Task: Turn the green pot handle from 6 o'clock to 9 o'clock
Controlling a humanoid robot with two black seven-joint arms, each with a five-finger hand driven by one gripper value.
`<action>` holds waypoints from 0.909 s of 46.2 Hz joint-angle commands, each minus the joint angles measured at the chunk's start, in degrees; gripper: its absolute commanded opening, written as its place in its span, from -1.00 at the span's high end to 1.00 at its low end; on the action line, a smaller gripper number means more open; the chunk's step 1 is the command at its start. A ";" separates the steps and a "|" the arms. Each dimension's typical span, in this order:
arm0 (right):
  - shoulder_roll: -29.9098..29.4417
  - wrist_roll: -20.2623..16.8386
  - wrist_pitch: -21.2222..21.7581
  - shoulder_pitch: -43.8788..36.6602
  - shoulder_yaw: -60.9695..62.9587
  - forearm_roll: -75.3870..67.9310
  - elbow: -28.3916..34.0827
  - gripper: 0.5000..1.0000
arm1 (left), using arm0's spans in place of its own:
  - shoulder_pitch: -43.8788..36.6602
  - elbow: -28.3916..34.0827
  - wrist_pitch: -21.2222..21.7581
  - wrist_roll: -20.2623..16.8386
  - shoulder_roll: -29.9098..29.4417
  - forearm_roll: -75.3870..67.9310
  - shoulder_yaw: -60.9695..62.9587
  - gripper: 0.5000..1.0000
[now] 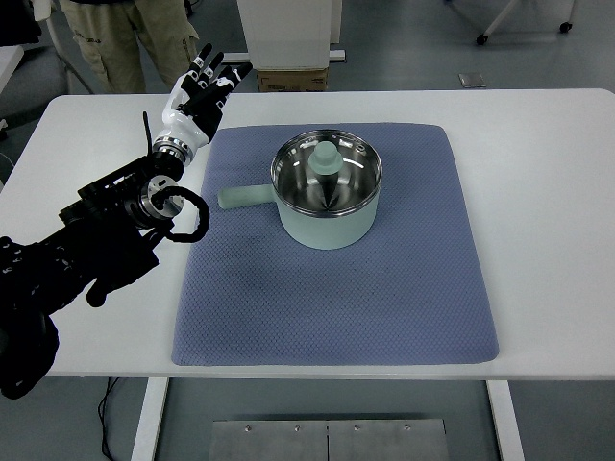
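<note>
A pale green pot (327,216) with a glass lid and green knob (327,158) stands on the blue mat (384,298), a little above the mat's middle. Its handle (242,197) points left, toward the mat's left edge. My left hand (199,88) is raised over the table's far left corner, beyond the mat, with its fingers spread and nothing in them. It is well apart from the handle. The left arm (96,250) runs in from the lower left.
The white table (548,192) carries only the mat and pot. A person in khaki trousers (125,38) stands behind the table's far left. A cardboard box (293,79) sits on the floor behind the table.
</note>
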State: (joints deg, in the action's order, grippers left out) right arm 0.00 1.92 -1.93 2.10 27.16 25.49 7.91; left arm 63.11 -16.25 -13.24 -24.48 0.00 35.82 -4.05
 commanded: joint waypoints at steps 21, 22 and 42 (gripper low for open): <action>0.00 -0.08 0.00 0.01 0.00 0.00 0.00 -1.00 | -1.85 0.61 -0.03 0.22 0.00 -0.67 0.01 -1.00; 0.00 0.01 0.00 0.01 0.00 0.00 0.00 -1.00 | -1.85 0.61 -0.03 0.22 0.00 -0.67 0.01 -1.00; 0.00 0.01 0.00 -2.89 0.00 0.00 -0.09 -1.00 | -2.64 0.70 -0.20 0.22 0.00 -0.75 0.01 -1.00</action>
State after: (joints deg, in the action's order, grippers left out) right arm 0.00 1.89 -1.93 -0.27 27.19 25.49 7.90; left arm 60.62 -15.55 -13.44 -24.26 0.00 35.07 -4.04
